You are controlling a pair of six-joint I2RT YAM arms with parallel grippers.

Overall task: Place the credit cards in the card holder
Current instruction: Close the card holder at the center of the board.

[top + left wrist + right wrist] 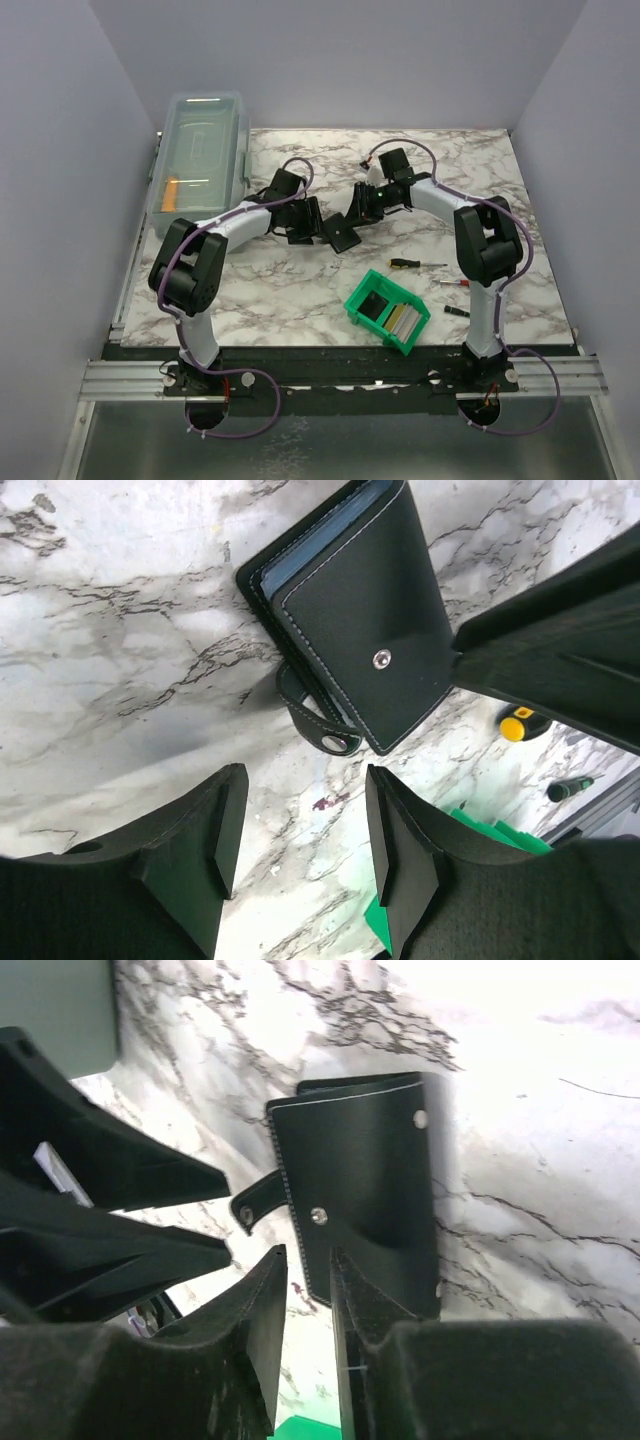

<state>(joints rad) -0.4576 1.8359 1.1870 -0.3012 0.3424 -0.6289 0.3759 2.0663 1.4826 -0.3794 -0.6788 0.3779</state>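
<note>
Closed but not snapped shut, the black card holder (pixel 342 234) lies on the marble table (pixel 290 290) near its centre, white stitching along the edges and its strap sticking out. At its 10 o'clock the left gripper (pixel 302 790) hangs with fingers apart, holding nothing. At 1 o'clock the right gripper (pixel 308 1260) has narrowed its fingers around the holder's corner; whether it pinches cannot be told. The credit cards (pixel 398 318) sit in the green bin (pixel 352 303) at 5 o'clock.

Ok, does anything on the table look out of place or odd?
The card holder lies folded shut, its snap strap hanging loose off one edge. The green bin sits askew, and screwdrivers lie scattered beside it.
</note>
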